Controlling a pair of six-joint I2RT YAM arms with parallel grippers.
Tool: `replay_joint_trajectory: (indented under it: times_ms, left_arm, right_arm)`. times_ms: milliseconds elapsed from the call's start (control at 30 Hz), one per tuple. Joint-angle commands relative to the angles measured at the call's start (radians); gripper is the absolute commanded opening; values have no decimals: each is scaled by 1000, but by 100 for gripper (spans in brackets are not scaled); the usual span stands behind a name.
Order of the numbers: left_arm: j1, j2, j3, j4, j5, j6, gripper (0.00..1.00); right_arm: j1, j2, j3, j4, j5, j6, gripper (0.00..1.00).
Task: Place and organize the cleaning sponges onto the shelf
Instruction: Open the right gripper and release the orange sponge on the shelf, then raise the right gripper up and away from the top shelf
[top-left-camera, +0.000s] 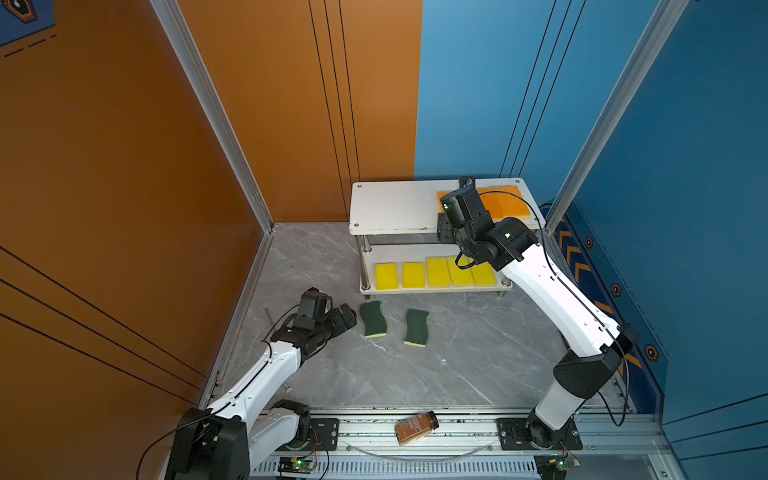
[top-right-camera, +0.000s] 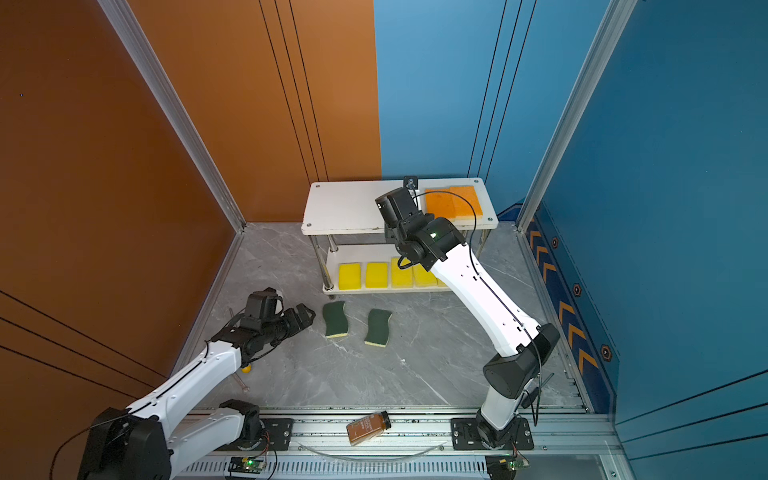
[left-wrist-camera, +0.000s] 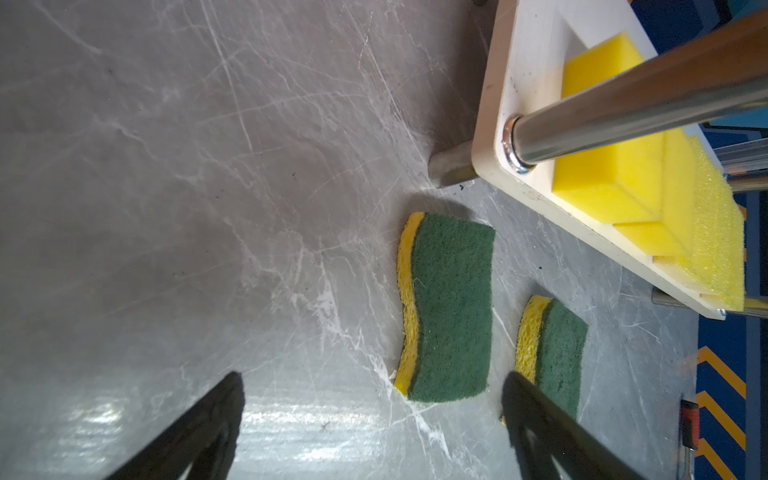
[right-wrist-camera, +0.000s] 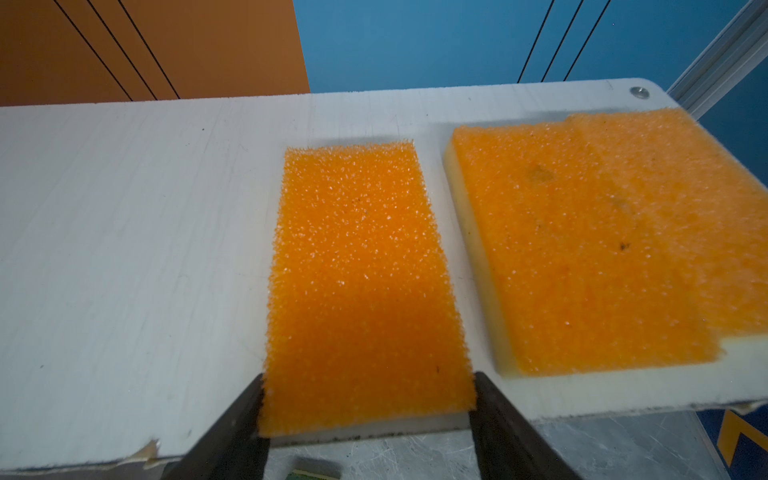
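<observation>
One brown bottle (top-left-camera: 417, 428) lies on its side on the metal rail along the near edge of the bench (top-left-camera: 478, 365); its label is too small to read.

Farther in, the left claw (top-left-camera: 348, 316) is wide open and holds nothing; in the left wrist view its black fingers (left-wrist-camera: 199, 424) are cut off at the picture's edge. Just beside its tips, not touching, lies the first green sponge (top-left-camera: 373, 320); the second green sponge (top-left-camera: 416, 327) lies a little apart from it, and one finger hides part of it in the wrist view; both are wavy, with rough dark tops and holey yellow bases, flat on the grey, marble-like bench.

Behind them stands the shelf (top-left-camera: 390, 208), at the bench's far edge toward the right corner; it has white boards on shiny metal posts.

Five yellow sponges (top-left-camera: 413, 275), plain blocks, sit in a row on the lower board; the right arm hides part of the last one.

On the top board, the right claw (right-wrist-camera: 368, 380) is closed on the near end of an orange sponge (right-wrist-camera: 361, 282), one finger on each side; the sponge lies at the board's front edge; in both top views the wrist hides the tips.

Two more orange sponges (right-wrist-camera: 552, 249) lie touching at the board's right end, near the held one but apart; all have prickly tops and pale bases.
</observation>
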Motion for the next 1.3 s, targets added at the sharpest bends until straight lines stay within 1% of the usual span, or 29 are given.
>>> replay_joint_trajectory:
  times_ms: [0,300,467,1267]
  left_arm:
    - [-5,4,-9,2,-11,-4,98]
    - [-7,7,-5,3,-10,-4,98]
    - [-8,9,-7,4,-11,-4,98]
    - [-13,3,-10,3,-12,-8,98]
  right_arm:
    - [7,-43,-14,-25,26,-17,72]
    - [0,-43,-19,-25,27,-25,72]
    - [-9,-42,-24,-24,20,-28,76]
    - [-13,-86,-14,-18,-2,-83,83]
